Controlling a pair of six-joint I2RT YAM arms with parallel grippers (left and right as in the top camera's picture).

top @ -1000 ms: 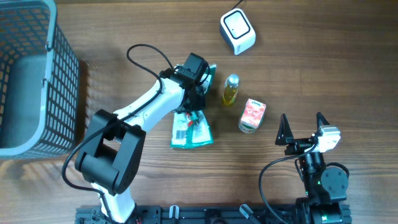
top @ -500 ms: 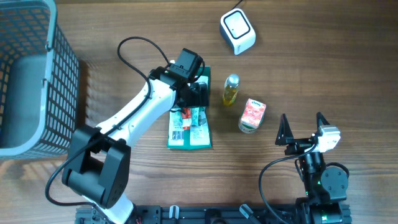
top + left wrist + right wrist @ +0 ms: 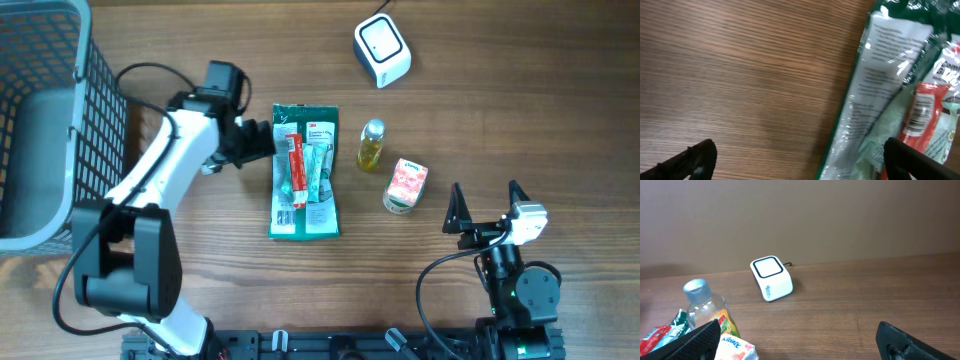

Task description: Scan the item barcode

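The green packet (image 3: 305, 170) is lying flat on the counter (image 3: 500, 90), well apart from the white scanner (image 3: 382, 50), nearer the robot and toward its left-arm side. Nothing is being presented to the scanner, so the scan is not yet done.

The left fingers (image 3: 696, 159) are standing spread wide and gripping nothing, hovering over bare wood on the far side of the packet from the scanner. The right fingers (image 3: 697, 341) are likewise gaping and empty, waiting nearer the robot than the scanner and looking toward it.

Several things are likely threatening the next move. The packet is thin, glossy film, so fingers closing on its edge may be pinching only a fold, letting it sag or slip on the way to the scanner. A striped code on the red strip (image 3: 920, 112) is facing up, and the scanner's window also seems to be facing up, so the packet probably needs turning over; a loose hold could be losing it in that turn. The small bottle (image 3: 371, 143) is standing just beside the packet on the scanner's side, with a small carton (image 3: 406, 185) beyond it, so dragging or swinging the packet straight across risks toppling the bottle. Crinkled film may also be throwing glare and spoiling the read.
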